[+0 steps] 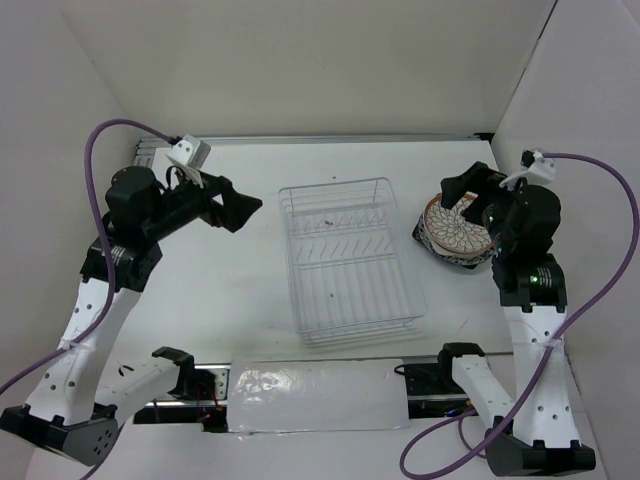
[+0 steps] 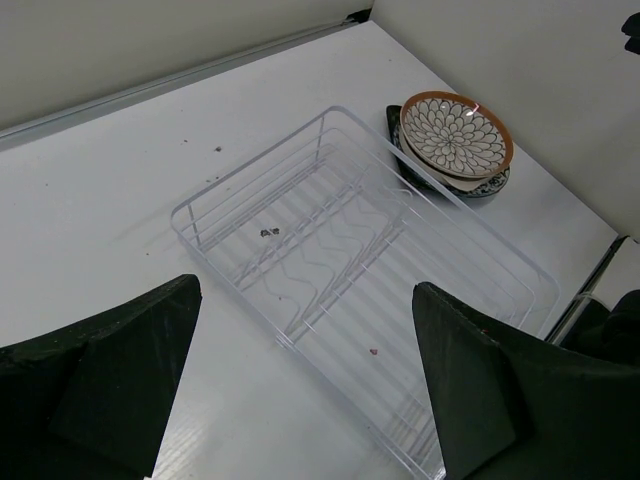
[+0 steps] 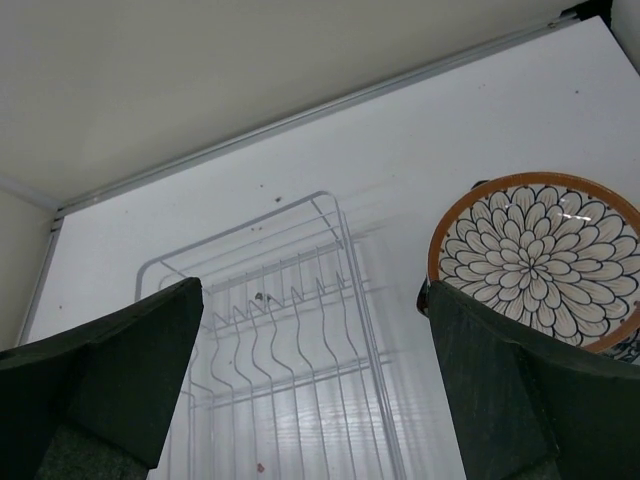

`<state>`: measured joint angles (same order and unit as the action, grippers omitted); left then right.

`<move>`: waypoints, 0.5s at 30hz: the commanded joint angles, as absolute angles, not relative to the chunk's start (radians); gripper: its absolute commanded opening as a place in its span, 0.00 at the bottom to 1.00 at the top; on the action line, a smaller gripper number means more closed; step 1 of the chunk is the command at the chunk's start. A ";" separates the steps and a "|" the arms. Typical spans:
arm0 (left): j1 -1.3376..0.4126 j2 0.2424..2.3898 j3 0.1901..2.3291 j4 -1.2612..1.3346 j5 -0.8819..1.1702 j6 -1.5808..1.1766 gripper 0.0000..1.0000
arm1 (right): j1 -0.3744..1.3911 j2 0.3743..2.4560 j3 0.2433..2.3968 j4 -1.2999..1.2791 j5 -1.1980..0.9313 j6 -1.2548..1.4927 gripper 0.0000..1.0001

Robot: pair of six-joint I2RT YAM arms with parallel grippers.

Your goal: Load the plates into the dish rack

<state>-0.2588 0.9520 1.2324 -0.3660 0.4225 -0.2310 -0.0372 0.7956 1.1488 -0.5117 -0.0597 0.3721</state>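
The wire dish rack [image 1: 290,262] stands in the middle of the table with no plates in it; it also shows in the left wrist view [image 2: 252,160] and the right wrist view [image 3: 360,300]. The plates [image 1: 455,232] are stacked just right of the rack: a brown-rimmed radial-patterned one [image 2: 455,135] [image 3: 545,250] on top, a cream one under it, a dark-rimmed floral one at the bottom. A white plate with a blue centre is not in view. My right gripper [image 1: 470,195] [image 3: 315,288] is open and empty high above the stack. My left gripper [image 1: 240,212] [image 2: 308,290] is open and empty, raised left of the rack.
White walls close the table at the back and on both sides. A metal rail [image 1: 330,137] runs along the back edge. A clear plastic sheet [image 1: 310,395] lies at the near edge between the arm bases. Small crumbs [image 2: 270,232] lie under the rack.
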 commanded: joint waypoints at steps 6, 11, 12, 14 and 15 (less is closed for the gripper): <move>-0.258 1.011 1.313 -0.383 0.471 -0.201 0.99 | -0.032 0.770 1.112 -0.502 0.035 0.449 1.00; -0.258 1.069 1.336 -0.417 0.471 -0.222 0.99 | -0.032 0.819 1.088 -0.537 -0.006 0.495 1.00; -0.259 1.095 1.341 -0.435 0.465 -0.225 0.99 | -0.032 0.824 1.062 -0.538 0.032 0.517 1.00; -0.261 1.127 1.357 -0.455 0.462 -0.229 0.99 | -0.047 0.844 1.033 -0.563 0.100 0.605 1.00; -0.265 1.158 1.364 -0.477 0.462 -0.232 0.99 | -0.066 0.856 1.019 -0.568 0.060 0.600 1.00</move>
